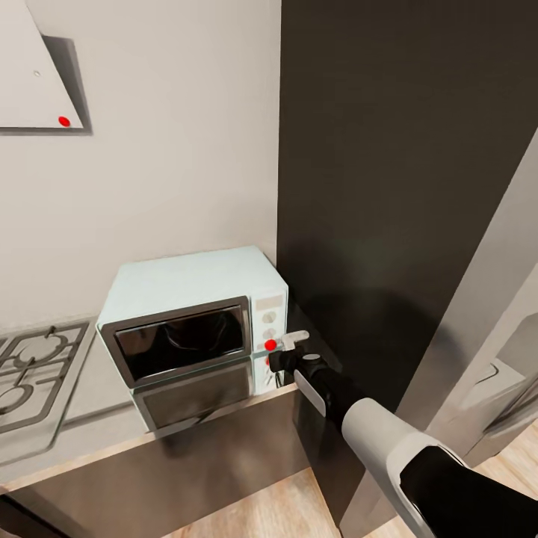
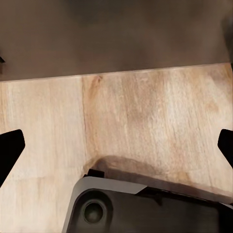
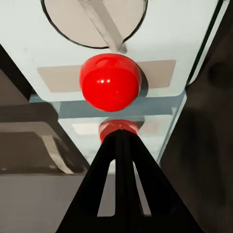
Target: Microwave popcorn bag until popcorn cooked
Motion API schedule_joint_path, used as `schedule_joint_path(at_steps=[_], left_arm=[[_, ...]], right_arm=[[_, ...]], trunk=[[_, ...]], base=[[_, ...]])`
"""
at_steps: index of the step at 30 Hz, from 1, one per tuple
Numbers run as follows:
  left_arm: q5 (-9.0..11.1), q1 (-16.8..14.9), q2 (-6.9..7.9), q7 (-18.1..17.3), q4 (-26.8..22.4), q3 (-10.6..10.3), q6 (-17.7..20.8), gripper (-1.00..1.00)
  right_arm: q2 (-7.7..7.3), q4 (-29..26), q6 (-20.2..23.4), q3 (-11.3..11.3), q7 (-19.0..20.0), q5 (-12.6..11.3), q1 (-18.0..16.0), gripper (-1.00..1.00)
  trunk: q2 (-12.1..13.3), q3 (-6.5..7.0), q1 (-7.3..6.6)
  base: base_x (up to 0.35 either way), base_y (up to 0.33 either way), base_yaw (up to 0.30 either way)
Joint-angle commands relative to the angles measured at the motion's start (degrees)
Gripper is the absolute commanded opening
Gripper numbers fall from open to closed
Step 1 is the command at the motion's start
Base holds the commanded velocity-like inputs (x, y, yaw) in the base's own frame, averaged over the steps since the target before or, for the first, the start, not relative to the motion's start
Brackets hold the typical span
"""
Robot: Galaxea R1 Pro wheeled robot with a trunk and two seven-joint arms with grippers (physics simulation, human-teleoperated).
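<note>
The right gripper point(image 1: 288, 351) reaches out on its white-and-black arm to the control panel of the microwave point(image 1: 194, 288), its tip right at a red button point(image 1: 270, 344) below the two round knobs. In the right wrist view the black fingers point(image 3: 121, 189) are pressed together into one narrow wedge with nothing between them, pointing at that red button point(image 3: 110, 81), whose reflection shows in the glossy surface beneath; one knob point(image 3: 95, 22) sits just beyond it. The microwave door is closed, its dark glass showing only dim reflections, so I cannot tell what lies inside.

The microwave stands on the grey countertop point(image 1: 97, 426), close to its front edge and tight against a tall dark cabinet point(image 1: 388, 187) on the right. To its left, apart from it, is the gas hob point(image 1: 33, 370) with grey grates. The white wall rises behind, with an angled hood point(image 1: 33, 67) bearing a red dot high at the left. A pale panel point(image 1: 486, 359) leans across the far right.

The left gripper point(image 2: 116, 145) hangs over the pale wood floor point(image 2: 141, 116), its two black fingertips point(image 2: 8, 148) spread wide at the frame's sides, holding nothing, with part of the robot's dark base point(image 2: 145, 206) below.

Open floor lies in front of the counter; the cabinet hems in the arm's right side.
</note>
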Motion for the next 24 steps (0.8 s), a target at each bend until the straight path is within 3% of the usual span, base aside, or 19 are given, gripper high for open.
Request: schedule_joint_path(at_steps=[1, 24], left_arm=[[0.1, 0.0, -0.07, -0.53, -0.06, 0.28, -0.05, 1.0], [-0.08, -0.87, -0.13, -0.53, -0.05, 0.1, -0.04, 1.0]], right_arm=[[0.0, -0.02, 0.21, 0.25, -0.18, -0.23, -0.07, -1.0], [0.0, -0.04, 0.09, 0.25, -0.1, -0.23, -0.07, -1.0]], trunk=[[-0.09, -0.09, 0.03], [-0.09, -0.09, 0.03]], base=[[0.002, 0.0, 0.0], [0.075, 0.023, 0.0]])
